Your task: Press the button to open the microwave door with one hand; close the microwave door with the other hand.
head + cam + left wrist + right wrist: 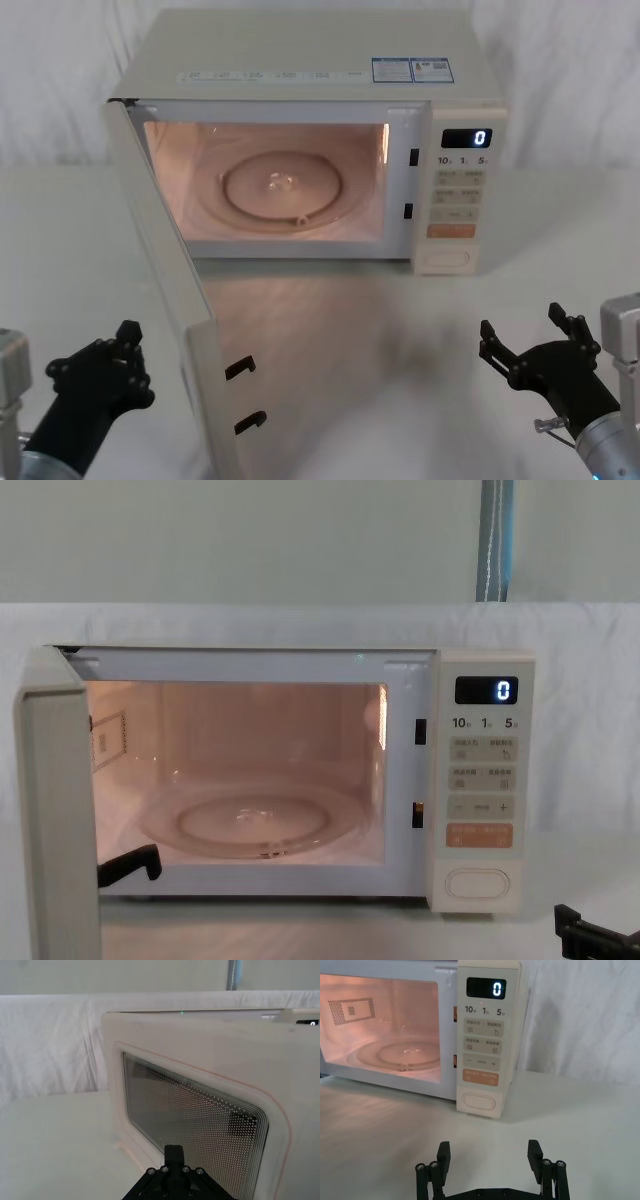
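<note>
The cream microwave [300, 60] stands at the back of the table with its cavity lit and its display showing "0". The microwave door [170, 300] stands wide open, swung out on its left hinge toward me; the chest view shows it edge-on [55, 810]. The oval cream button [445, 259] sits at the bottom of the control panel [477, 1102]. My left gripper [120, 345] is low at the left, shut, outside the door and facing its dark window [195, 1120]. My right gripper [522, 325] hovers open and empty in front of the button [476, 883], well short of it.
A white cloth hangs behind the microwave. Latch hooks [240, 367] stick out from the door's free edge. A glass turntable [283, 187] lies inside the cavity. Bare tabletop lies between the door and my right gripper.
</note>
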